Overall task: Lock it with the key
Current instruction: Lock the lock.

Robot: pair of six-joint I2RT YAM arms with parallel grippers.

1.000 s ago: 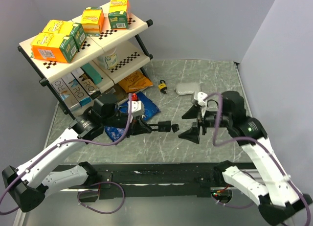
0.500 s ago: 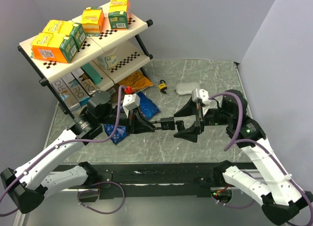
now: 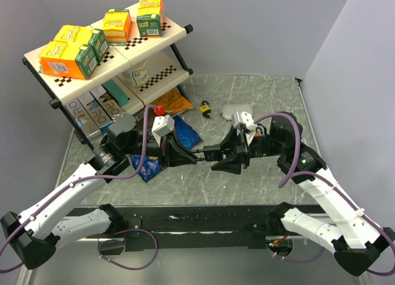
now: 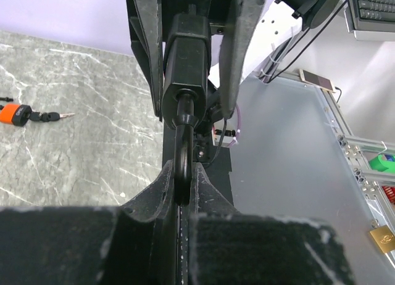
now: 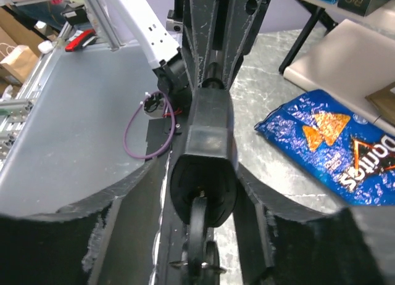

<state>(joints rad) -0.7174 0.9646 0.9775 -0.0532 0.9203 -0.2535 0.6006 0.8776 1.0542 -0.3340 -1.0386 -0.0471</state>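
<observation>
My left gripper (image 3: 199, 154) is shut on the shackle (image 4: 182, 143) of the black padlock (image 3: 213, 153) and holds it level above the table. In the left wrist view my fingers (image 4: 162, 192) pinch the shackle, and the padlock body (image 4: 185, 69) points away. My right gripper (image 3: 227, 156) is open, its fingers (image 4: 239, 44) flanking the padlock body. In the right wrist view the padlock's bottom face (image 5: 207, 174) fills the middle. The key (image 5: 199, 232) sticks out of it, with its ring hanging below, and my open fingers (image 5: 126, 198) stand apart on both sides.
A yellow-orange padlock (image 3: 205, 107) with keys lies behind, also in the left wrist view (image 4: 13, 114). A blue chips bag (image 3: 185, 132), an orange pouch (image 3: 168, 103) and a grey pouch (image 3: 236, 111) lie on the table. A shelf rack (image 3: 154, 75) of boxes stands at back left.
My right gripper has moved left and now stands open around the padlock. My left gripper has risen a little, still holding the shackle.
</observation>
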